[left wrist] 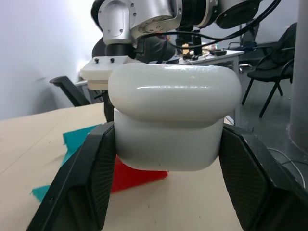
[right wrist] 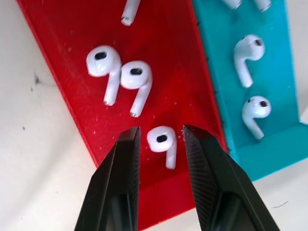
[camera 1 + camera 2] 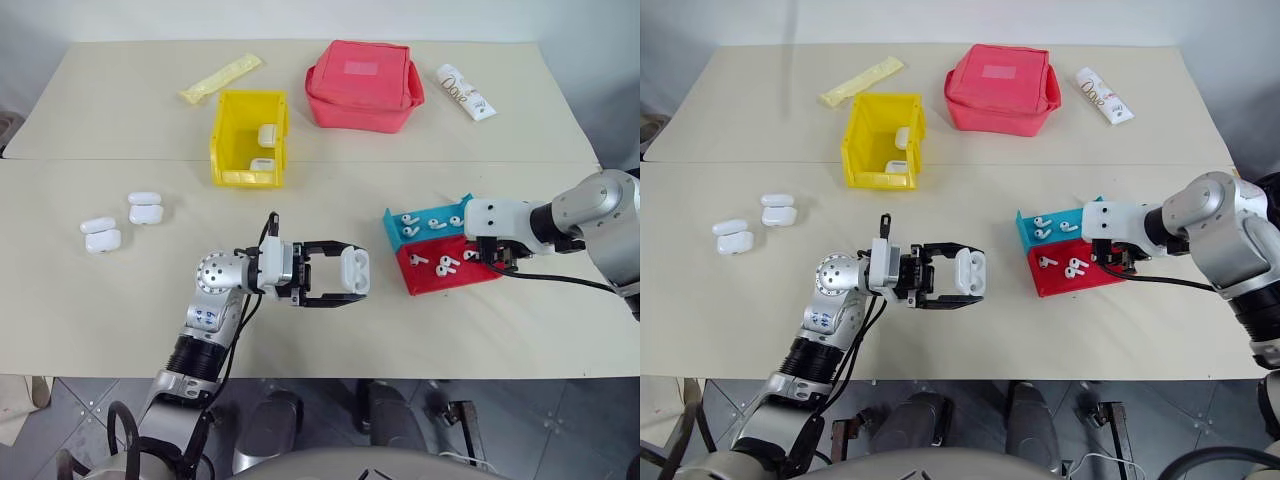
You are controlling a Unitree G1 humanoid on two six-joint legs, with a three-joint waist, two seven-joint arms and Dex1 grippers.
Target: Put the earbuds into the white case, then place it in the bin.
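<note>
My left gripper [image 3: 348, 274] is shut on a white case [image 3: 356, 270], held level above the table's front middle; the black fingers [image 1: 91, 178] press its two sides [image 1: 168, 144]. Over at the right, my right gripper [image 3: 488, 258] points down into the red half of the blue-and-red tray [image 3: 450, 280]. Its jaws stand narrowly open on either side of one earbud [image 2: 162, 139], which lies on the red floor with a thin gap on each side. Two more earbuds [image 2: 120, 72] lie just beyond it, and others [image 2: 250, 53] lie in the blue half. The yellow bin [image 3: 222, 140] stands at the back centre-left.
Two white cases [image 3: 266, 135] lie inside the bin. More cases [image 3: 100, 235] [image 3: 146, 208] sit on the table's left. A red zip pouch [image 3: 362, 85], a white printed tube [image 3: 465, 92] and a yellow packet [image 3: 220, 78] lie along the far side.
</note>
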